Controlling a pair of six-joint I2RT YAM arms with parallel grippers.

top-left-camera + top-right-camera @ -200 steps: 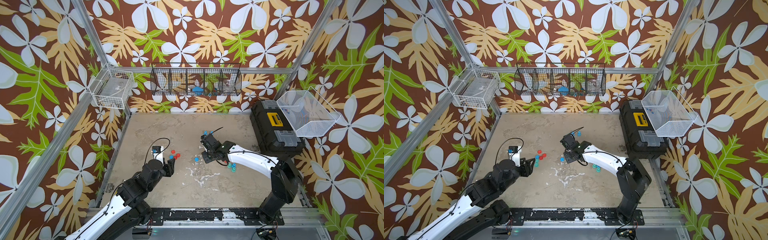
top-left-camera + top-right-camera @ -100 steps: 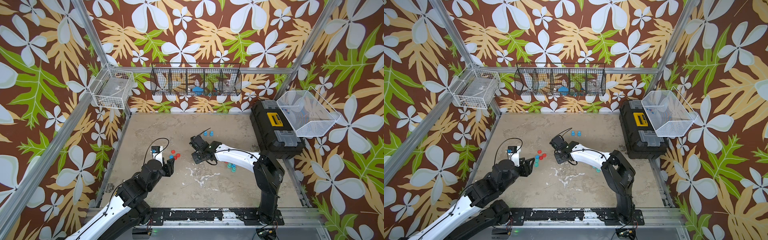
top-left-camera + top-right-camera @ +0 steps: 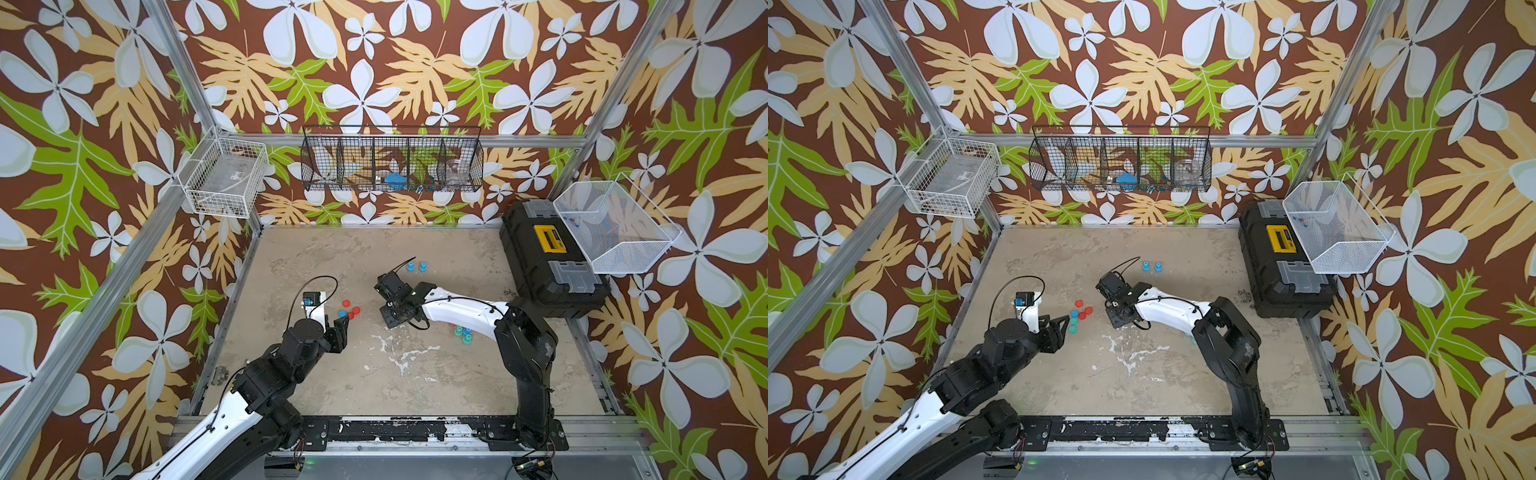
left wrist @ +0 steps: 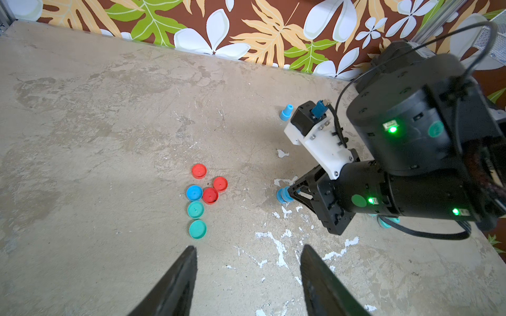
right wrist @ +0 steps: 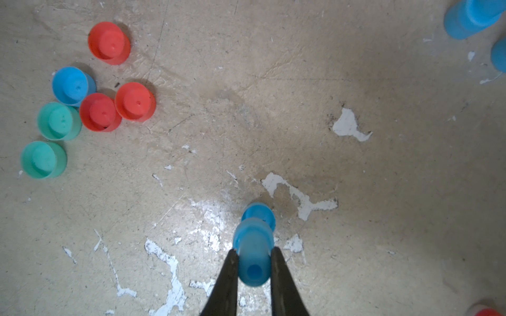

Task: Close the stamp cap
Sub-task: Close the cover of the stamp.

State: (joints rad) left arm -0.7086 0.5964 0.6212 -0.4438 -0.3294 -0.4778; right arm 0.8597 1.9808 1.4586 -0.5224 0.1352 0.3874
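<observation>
My right gripper (image 5: 253, 250) is shut on a blue stamp (image 5: 254, 243), held upright just over the table with its wide base down. In the left wrist view the same stamp (image 4: 283, 195) shows at the tips of the right gripper (image 4: 291, 193). To its left lie several loose caps, among them a blue cap (image 5: 72, 85), a red cap (image 5: 135, 101) and a teal cap (image 5: 43, 160). In a top view the blue cap (image 3: 342, 313) lies just beyond my left gripper (image 3: 343, 322). The left gripper (image 4: 247, 247) is open and empty, short of the nearest teal cap (image 4: 197, 229).
Two more blue stamps (image 3: 417, 267) stand behind the right gripper. Teal stamps (image 3: 462, 333) sit under the right forearm. A black toolbox (image 3: 548, 266) lines the right edge. Wire baskets (image 3: 392, 160) hang on the walls.
My right arm has swung left across the table with the blue stamp, from the middle towards the caps. The left arm has not moved.
</observation>
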